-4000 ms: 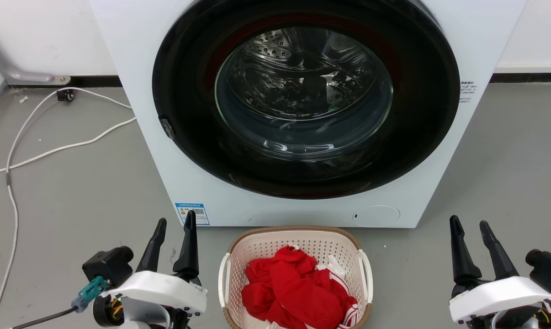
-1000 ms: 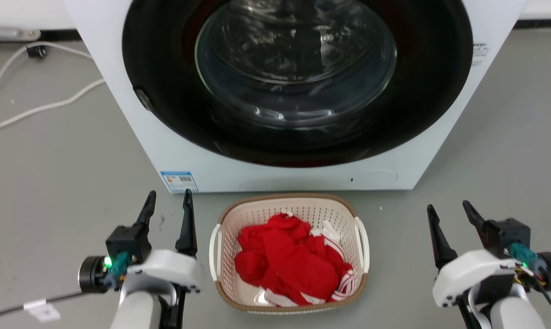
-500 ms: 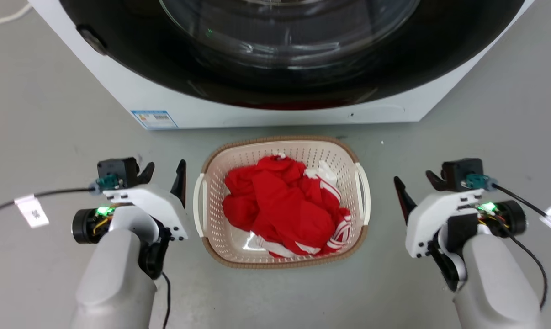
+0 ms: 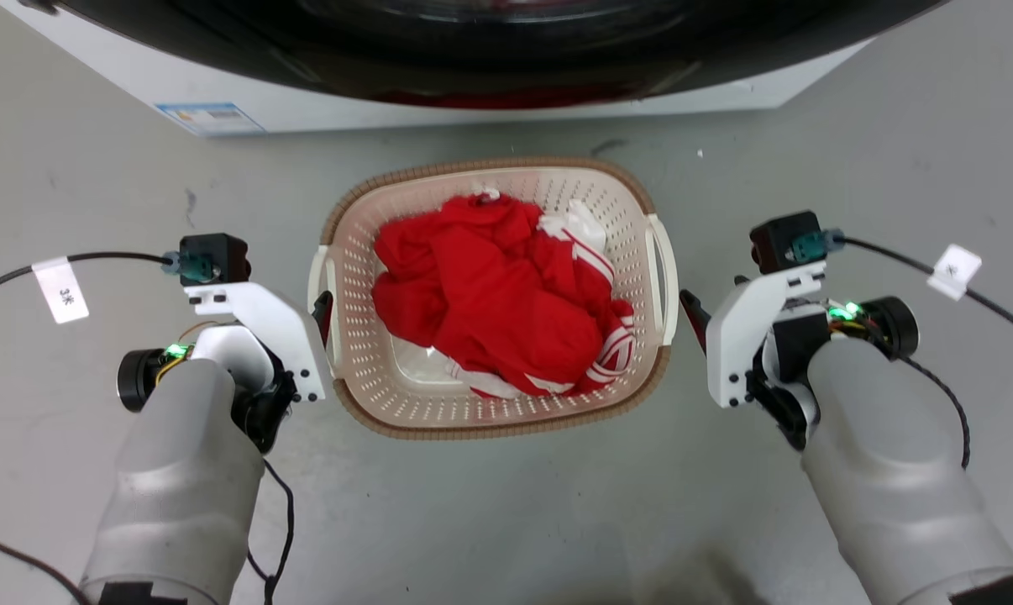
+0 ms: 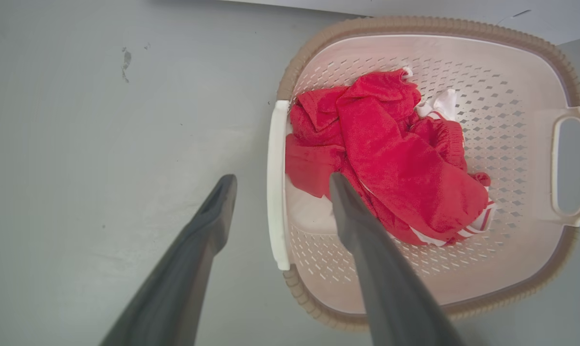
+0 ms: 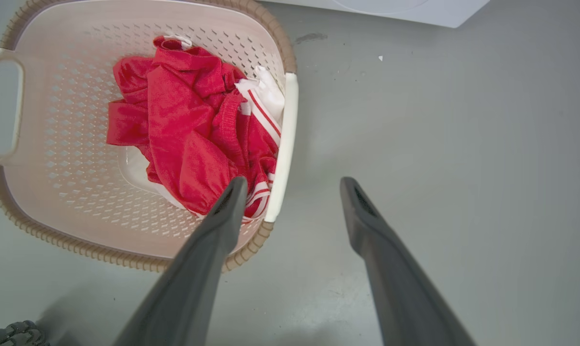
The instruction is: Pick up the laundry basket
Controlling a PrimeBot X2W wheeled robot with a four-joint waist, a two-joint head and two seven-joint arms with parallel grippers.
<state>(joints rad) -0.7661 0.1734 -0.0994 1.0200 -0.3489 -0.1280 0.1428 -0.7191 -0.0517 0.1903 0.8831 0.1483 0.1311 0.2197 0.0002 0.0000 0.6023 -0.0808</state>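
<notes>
Laundry basket [image 4: 490,425] stands on the floor [image 4: 506,521], between the two sets of jaws. Left gripper [image 5: 281,179]: jaws released, spread either side of the basket's left handle [image 5: 274,144], inner jaw over the red garment [image 5: 391,158]. Right gripper [image 6: 295,181]: jaws released, likewise straddling the right handle [image 6: 286,129]. Whether they touch the handles cannot be told.

white washer [image 4: 305,105] base at top, blue label [image 4: 208,118] on it; crumpled red garment [image 4: 490,294]; grey floor [image 4: 506,504].
</notes>
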